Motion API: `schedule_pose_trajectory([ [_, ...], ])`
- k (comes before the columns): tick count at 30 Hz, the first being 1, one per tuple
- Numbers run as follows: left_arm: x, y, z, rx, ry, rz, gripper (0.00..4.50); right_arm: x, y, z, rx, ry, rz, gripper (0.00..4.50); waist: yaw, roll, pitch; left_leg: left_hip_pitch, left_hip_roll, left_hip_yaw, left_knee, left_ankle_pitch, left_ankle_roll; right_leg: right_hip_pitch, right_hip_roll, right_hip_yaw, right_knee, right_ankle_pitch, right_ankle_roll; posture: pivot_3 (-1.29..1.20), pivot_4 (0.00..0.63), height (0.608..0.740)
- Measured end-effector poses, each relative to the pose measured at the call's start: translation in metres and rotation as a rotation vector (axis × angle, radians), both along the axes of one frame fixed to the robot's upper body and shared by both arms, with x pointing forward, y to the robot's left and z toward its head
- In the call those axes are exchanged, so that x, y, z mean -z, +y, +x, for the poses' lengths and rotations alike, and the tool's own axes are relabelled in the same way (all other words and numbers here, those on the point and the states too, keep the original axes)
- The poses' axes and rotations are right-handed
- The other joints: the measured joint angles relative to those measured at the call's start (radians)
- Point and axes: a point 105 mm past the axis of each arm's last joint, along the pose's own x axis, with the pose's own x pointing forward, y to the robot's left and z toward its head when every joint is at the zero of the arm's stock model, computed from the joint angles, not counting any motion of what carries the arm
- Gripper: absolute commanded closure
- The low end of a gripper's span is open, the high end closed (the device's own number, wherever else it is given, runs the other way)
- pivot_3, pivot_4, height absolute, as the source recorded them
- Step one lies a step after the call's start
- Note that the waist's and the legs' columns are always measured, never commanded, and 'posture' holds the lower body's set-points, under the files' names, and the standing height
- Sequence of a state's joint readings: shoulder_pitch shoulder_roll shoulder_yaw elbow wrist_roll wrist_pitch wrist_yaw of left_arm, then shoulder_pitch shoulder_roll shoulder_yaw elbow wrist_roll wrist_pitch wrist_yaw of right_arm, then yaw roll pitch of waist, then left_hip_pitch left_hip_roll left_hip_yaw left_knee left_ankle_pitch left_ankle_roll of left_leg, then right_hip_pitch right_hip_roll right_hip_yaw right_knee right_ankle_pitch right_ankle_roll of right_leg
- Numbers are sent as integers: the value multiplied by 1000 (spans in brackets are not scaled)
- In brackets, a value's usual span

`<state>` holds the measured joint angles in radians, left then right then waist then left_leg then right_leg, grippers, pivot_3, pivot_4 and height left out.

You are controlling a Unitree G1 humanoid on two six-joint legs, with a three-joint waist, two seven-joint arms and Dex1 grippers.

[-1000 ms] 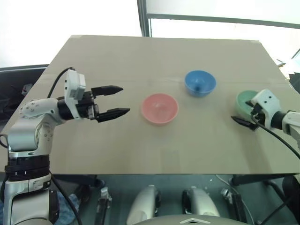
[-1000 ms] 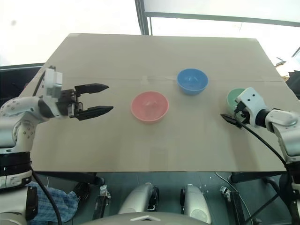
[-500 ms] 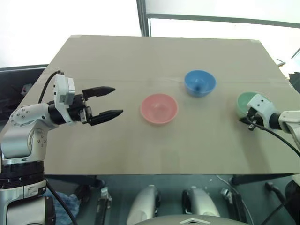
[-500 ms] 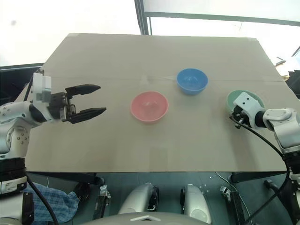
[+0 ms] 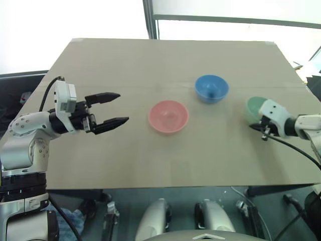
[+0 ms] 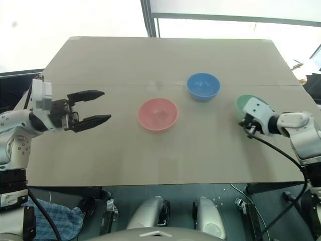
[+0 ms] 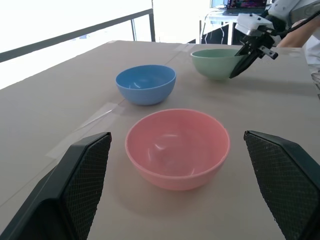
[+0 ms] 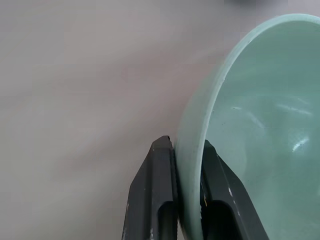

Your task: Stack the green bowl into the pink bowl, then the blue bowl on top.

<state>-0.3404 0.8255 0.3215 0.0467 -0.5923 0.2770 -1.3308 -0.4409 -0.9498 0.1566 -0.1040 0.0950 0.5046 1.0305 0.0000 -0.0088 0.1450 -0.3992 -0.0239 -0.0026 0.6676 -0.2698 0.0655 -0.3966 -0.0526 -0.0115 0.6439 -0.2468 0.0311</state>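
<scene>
The right gripper [image 8: 187, 165] pinches the rim of the green bowl [image 8: 260, 130], one finger inside and one outside. That bowl sits to the right of the pink bowl [image 5: 168, 116], well apart. The blue bowl [image 5: 211, 89] sits just behind the pink bowl. The left gripper [image 5: 111, 108] waits left of it, spread wide and empty. I think the first step is under way. Next: lift the green bowl, carry it over, drop it in.

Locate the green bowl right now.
The green bowl sits at the table's right side, right of the blue bowl, its rim pinched by the right gripper.
</scene>
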Motion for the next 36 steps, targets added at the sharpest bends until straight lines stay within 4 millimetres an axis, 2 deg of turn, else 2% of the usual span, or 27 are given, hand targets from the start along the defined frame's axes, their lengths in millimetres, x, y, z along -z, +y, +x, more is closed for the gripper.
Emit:
schedule_pose_trajectory([
  [2,2,2,-1,-6,9,3,0,-14,29,-13,-158,-24,-53,4475,-2,1,0,0,0,0,0,0,0,0,0,0,-1,0,0,0,150,740],
  [3,3,3,-1,-7,11,3,0,-17,34,-15,-183,-32,-58,4475,-3,1,0,0,0,0,0,0,0,0,0,0,-1,0,0,0,150,740],
  [4,5,5,-3,-14,20,2,0,-32,61,-25,-295,-74,-65,4475,-5,0,0,0,0,0,0,0,0,0,0,0,-1,0,0,0,150,740],
  [7,8,8,-5,-24,29,-2,0,-40,85,-34,-390,-96,-55,4475,-6,0,0,0,0,0,0,0,1,0,0,0,-1,0,0,0,150,740],
  [9,10,11,-6,-34,37,-7,0,-38,107,-41,-465,-92,-45,4475,-4,-1,0,0,0,-1,0,0,0,0,-1,-1,-1,0,0,0,150,740],
  [10,10,11,-7,-35,38,-7,0,-38,111,-42,-479,-90,-41,4475,-3,-1,0,0,-1,-1,0,0,0,0,-1,-1,-1,0,0,0,150,740],
  [12,12,17,-8,-54,50,-3,0,-39,135,-43,-548,-110,-29,4475,-8,-1,0,0,-1,-1,0,0,0,-1,-1,-1,-1,0,0,0,150,740],
  [16,14,24,-12,-80,63,11,0,-45,163,-40,-613,-153,-22,4475,-15,-1,0,0,-1,-1,0,0,-1,-2,-1,-1,-1,0,0,0,150,740],
  [21,20,40,-21,-137,103,32,0,-54,201,-26,-669,-233,-24,4475,-14,-1,0,-1,-1,-1,-1,0,-1,-3,-1,-1,0,0,0,0,150,740],
  [26,24,49,-29,-179,125,30,0,-47,218,-20,-688,-240,-18,4475,-14,-2,-1,-1,-2,-1,-1,0,-1,-3,-1,-1,0,0,0,0,150,740],
  [27,25,50,-33,-187,125,34,0,-44,222,-21,-697,-231,-16,3722,-15,-2,-1,-1,-2,-1,-1,0,-1,-3,-1,-1,0,0,0,0,150,740],
  [28,24,51,-35,-194,122,33,0,-41,226,-22,-705,-227,-19,3471,-16,-2,-1,-1,-2,-1,-1,0,-1,-3,-1,-1,0,0,0,0,150,740],
  [35,26,55,-42,-230,131,36,0,-36,231,-15,-697,-235,-7,361,-16,-2,-1,0,-2,-1,-1,0,-2,-3,-1,-1,1,0,0,0,150,740],
  [36,26,54,-42,-230,129,36,0,-36,231,-14,-695,-238,-3,87,-16,-2,-1,0,-2,-1,-2,1,-2,-4,-1,-1,1,0,0,0,150,740],
])
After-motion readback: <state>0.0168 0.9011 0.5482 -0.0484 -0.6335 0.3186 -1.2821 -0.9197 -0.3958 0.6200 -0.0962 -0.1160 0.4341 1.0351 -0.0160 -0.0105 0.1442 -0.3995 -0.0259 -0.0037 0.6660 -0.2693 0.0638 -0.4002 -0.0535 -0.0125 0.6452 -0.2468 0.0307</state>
